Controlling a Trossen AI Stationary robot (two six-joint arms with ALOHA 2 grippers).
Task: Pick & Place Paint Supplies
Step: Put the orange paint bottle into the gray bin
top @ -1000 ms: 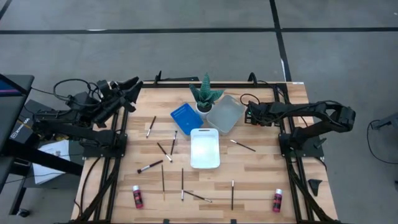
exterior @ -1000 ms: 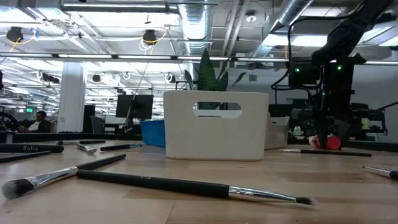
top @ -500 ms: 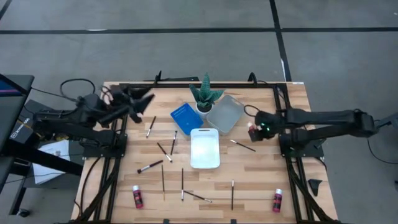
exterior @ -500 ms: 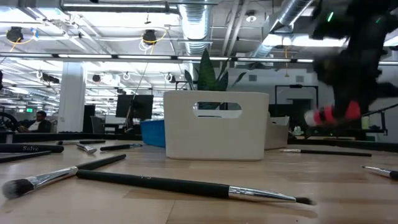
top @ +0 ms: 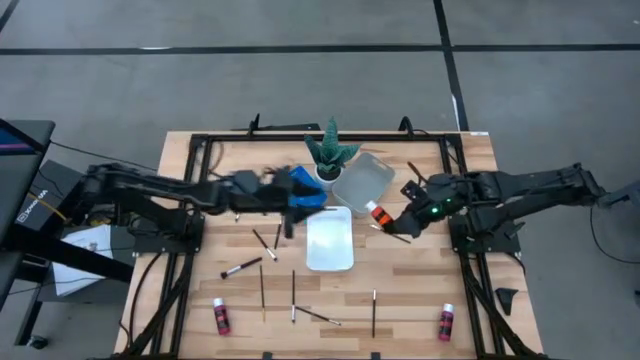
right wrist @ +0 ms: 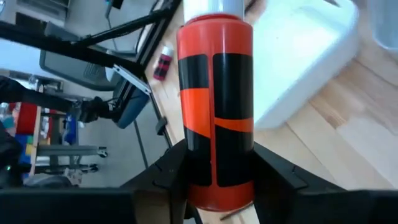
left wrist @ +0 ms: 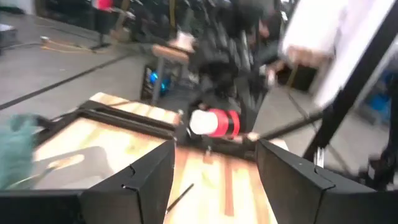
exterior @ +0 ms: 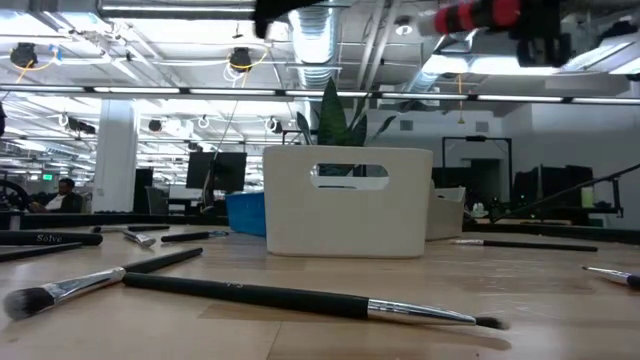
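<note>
Right of frame centre, right gripper [top: 388,218]: pinching a red bottle [top: 376,212] aloft beside the white tray [top: 329,239].
Left gripper [top: 300,197]: spread, empty, over the blue tray.
Risk: both arms converge mid-table; a clash could knock the bottle loose.

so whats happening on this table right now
The right gripper holds a red bottle up off the table, beside the white tray and grey tray. The left gripper, fingers open and empty, reaches in over the blue tray. Brushes and two more bottles lie on the table.
</note>
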